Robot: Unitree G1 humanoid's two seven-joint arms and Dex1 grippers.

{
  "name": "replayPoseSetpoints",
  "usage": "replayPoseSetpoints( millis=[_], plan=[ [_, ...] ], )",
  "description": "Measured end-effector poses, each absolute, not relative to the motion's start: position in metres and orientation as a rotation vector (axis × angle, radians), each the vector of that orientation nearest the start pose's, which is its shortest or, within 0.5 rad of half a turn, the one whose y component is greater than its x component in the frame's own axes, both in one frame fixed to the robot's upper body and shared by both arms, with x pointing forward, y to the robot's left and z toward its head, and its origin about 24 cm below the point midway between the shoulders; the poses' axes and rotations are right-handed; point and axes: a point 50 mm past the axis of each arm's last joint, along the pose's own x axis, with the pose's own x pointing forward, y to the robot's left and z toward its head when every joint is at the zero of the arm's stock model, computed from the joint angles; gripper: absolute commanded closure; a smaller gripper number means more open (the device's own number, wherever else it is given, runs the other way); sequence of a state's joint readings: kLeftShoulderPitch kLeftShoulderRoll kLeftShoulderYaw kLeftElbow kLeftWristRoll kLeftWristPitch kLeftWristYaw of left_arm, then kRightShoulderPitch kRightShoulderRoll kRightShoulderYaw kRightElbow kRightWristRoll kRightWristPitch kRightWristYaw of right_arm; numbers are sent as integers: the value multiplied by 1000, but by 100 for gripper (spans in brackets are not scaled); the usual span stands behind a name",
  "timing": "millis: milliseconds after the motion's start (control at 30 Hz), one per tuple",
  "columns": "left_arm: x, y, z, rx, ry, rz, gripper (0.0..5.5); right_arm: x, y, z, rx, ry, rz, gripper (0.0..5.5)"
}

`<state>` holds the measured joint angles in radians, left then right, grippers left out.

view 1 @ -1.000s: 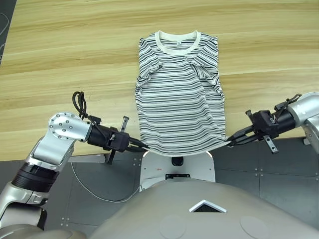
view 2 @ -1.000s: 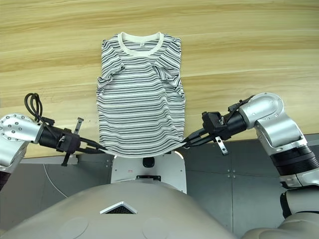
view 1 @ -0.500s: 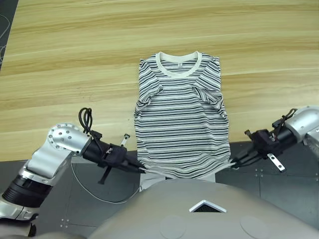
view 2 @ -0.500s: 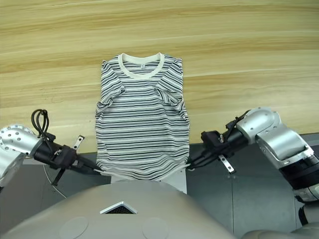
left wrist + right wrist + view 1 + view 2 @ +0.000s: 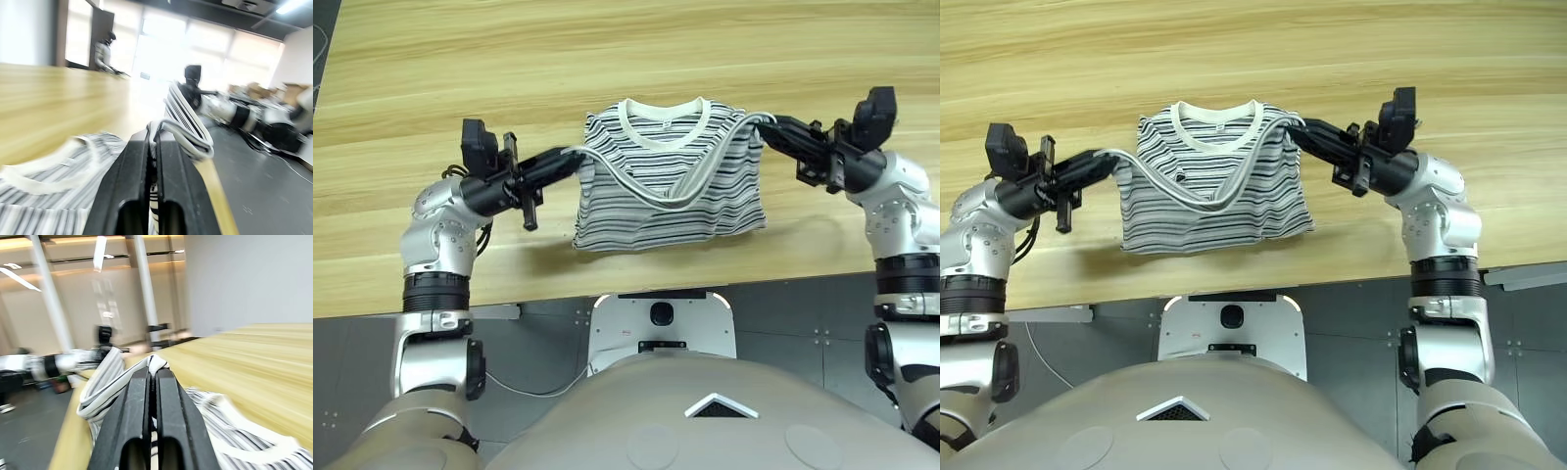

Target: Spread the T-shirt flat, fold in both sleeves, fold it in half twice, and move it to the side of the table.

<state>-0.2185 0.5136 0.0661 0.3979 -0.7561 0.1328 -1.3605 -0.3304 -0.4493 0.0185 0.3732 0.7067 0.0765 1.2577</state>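
Observation:
A black-and-white striped T-shirt [image 5: 658,201] with a cream collar [image 5: 664,114] lies on the wooden table [image 5: 460,59], sleeves folded in. Its bottom hem [image 5: 656,194] is lifted and sags in an arc over the shirt's upper half, held at both corners. My left gripper [image 5: 574,155] is shut on the hem's left corner, near the left shoulder; the wrist view shows cloth pinched between its fingers [image 5: 146,161]. My right gripper [image 5: 762,123] is shut on the right corner, near the right shoulder, with cloth clamped between its fingers [image 5: 146,396].
Bare wood [image 5: 460,59] lies on both sides of the shirt and beyond the collar. The table's near edge [image 5: 548,299] runs just below the folded cloth, with grey floor [image 5: 783,333] beneath it.
Both grippers have carried the hem from the table's near edge up and forward to the shoulders, doubling the shirt's lower half over its upper half. The head view has not shifted.

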Motion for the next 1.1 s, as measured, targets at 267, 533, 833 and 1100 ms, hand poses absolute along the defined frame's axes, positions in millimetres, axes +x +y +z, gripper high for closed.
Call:
replayPoseSetpoints(
  millis=[267, 533, 833, 1100],
  plan=[
    [301, 211, 26, -275, 57, -754, 537, 318, -167, 45, 72, -13, 838, 540],
    [331, 205, 20, -196, 153, -515, 537, 332, -167, 20, -18, 149, 643, 540],
    [327, 213, -4, -139, 315, -319, 504, 341, -170, 9, 26, 248, 428, 474],
    [328, 225, -2, -152, 302, -235, 393, 349, -176, 17, 256, 188, 297, 334]
  ],
)
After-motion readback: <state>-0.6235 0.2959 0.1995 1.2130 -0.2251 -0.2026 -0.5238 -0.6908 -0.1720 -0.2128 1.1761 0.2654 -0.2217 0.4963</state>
